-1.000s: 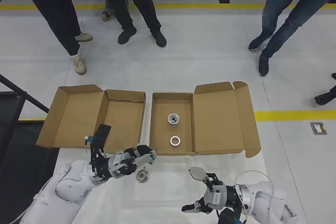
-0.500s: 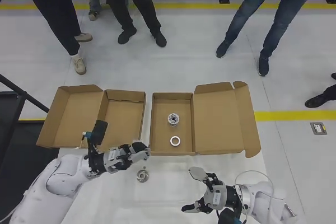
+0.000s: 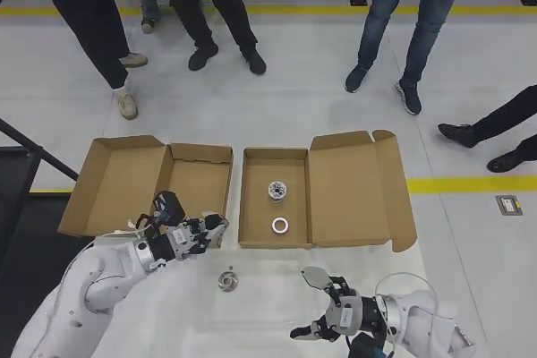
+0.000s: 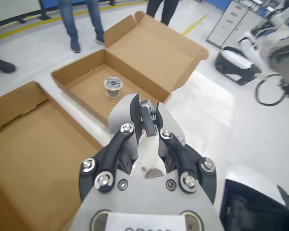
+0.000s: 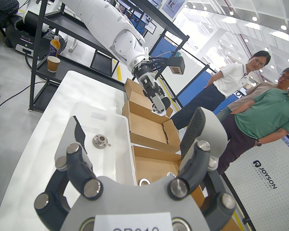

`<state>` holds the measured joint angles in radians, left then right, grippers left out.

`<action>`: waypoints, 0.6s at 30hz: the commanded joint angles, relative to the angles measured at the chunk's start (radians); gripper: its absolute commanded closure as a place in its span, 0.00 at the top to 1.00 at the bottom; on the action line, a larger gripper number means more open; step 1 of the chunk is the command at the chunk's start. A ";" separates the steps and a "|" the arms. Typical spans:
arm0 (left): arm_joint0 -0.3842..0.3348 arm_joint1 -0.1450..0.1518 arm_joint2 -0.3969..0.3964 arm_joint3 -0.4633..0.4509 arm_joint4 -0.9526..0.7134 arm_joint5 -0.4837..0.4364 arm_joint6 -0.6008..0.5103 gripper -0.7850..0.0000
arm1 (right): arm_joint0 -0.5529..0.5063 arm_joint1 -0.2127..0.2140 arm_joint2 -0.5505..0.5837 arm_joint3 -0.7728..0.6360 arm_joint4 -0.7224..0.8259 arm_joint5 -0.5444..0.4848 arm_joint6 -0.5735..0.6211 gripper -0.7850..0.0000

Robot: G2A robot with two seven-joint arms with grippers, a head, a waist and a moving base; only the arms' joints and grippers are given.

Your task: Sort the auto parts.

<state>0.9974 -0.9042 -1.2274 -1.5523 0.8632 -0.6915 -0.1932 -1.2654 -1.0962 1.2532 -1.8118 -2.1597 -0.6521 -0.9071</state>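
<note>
My left gripper [image 3: 211,225] hovers over the front right corner of the left cardboard box [image 3: 197,183], shut on a small grey metal part [image 4: 148,121]. From the left wrist, that gripper [image 4: 147,104] points toward the right box [image 4: 91,92], where a silver toothed part [image 4: 113,88] stands. Seen from the top, the right box [image 3: 261,208] also holds a white ring [image 3: 279,225] in front of the toothed part [image 3: 278,189]. A flanged metal part [image 3: 227,281] lies on the table. My right gripper [image 3: 309,304] stays open and empty near the table's front.
The flanged part [image 5: 100,141] rests in a shallow white tray [image 5: 120,145] in front of the boxes. Both boxes have their lids folded outward. Several people stand on the floor beyond the table. A black frame runs along the left side.
My left gripper has come down from beside the flanged part and moved back and left to the left box's front corner. The right arm has kept still.
</note>
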 commanded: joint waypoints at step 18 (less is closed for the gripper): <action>-0.091 -0.036 0.113 0.044 0.231 0.279 -0.089 0.00 | 0.000 0.000 0.000 0.000 0.000 0.000 0.000 1.00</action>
<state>0.9044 -0.9401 -1.1144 -1.5082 1.0943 -0.4151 -0.2837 -1.2654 -1.0962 1.2532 -1.8118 -2.1597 -0.6521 -0.9071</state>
